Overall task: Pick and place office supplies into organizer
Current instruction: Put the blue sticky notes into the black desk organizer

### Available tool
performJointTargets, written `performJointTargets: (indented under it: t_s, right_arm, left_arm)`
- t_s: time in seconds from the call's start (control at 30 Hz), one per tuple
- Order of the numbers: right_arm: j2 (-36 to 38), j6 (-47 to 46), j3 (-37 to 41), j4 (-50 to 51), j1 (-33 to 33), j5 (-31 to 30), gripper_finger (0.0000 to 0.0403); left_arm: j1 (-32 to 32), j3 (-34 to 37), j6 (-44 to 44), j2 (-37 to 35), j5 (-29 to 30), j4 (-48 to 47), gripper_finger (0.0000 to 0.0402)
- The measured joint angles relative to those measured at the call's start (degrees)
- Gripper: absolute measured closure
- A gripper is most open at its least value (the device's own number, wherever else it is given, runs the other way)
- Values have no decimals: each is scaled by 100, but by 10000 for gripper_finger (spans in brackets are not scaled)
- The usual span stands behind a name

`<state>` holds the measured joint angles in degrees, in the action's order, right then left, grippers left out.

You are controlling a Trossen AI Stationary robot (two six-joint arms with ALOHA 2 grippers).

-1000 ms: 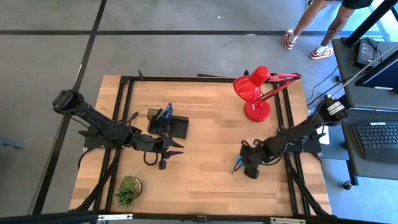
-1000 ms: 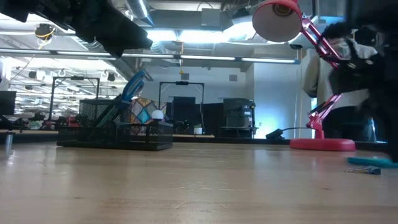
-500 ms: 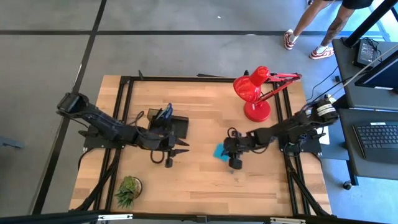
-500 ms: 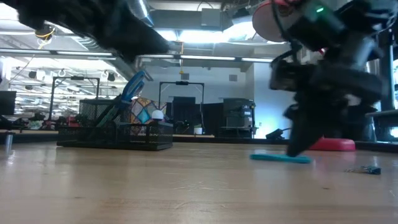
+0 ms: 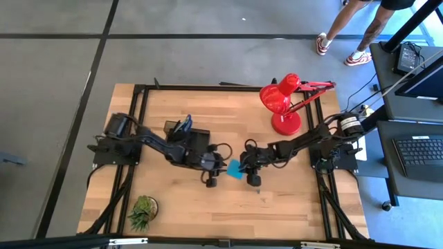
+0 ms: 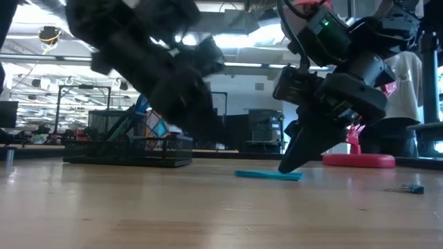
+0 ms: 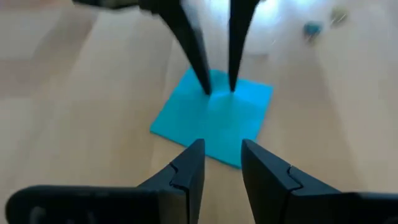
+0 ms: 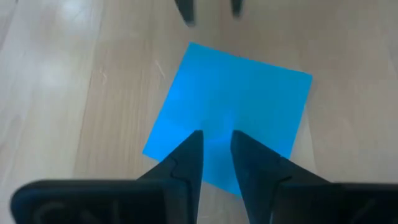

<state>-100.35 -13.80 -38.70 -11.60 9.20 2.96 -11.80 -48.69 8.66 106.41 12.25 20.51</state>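
Both arms had closed on the table's middle since the earlier frames: my right gripper (image 5: 243, 166) had dragged the cyan note pad (image 5: 234, 169) in from farther right, and my left gripper (image 5: 216, 170) had swung away from the organizer (image 5: 199, 140) to meet it.

The pad lay flat on the wood, between the two grippers. My right fingertips (image 8: 194, 138) pressed down on its top face, jaws a narrow gap apart and clamped on nothing; I judged this a pin-and-slide hold, since a pad lying flat offers no edge to pinch. My left fingers (image 7: 193, 163) hovered just above the pad's near edge, also narrowly parted and gripping nothing, facing the right tips across the pad. I judged this a handover, because the organizer stood on the left arm's side.

Count:
- note pad: one, on the table, not yet in the organizer.
- organizer: one, with blue-handled scissors (image 6: 142, 104) standing in its tall cup.
- small loose item (image 6: 410, 189): one, on the table well right of the pad; too small to identify.
- red lamp (image 5: 283, 104): one.
- potted plant (image 5: 142, 211): one.
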Motion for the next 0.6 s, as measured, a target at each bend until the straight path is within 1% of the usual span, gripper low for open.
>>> performJointTargets:
  t_s: [0.13,0.27,0.4,0.47,0.6]
  right_arm:
    - [-5,69,-39,0,-1,-3,312]
    - [-5,72,-39,-2,1,-12,312]
    - [-5,81,-39,-49,1,-11,312]
    - [-5,81,-39,-78,1,-15,312]
    - [-1,81,-36,-131,1,-33,312]
  left_arm:
    - [40,-287,18,371,-170,-126,304]
    - [28,-443,97,505,-320,-251,304]
    - [34,-489,385,521,-137,-682,304]
    - [27,-492,506,542,-30,-712,304]
    - [27,-492,596,632,-22,-622,304]
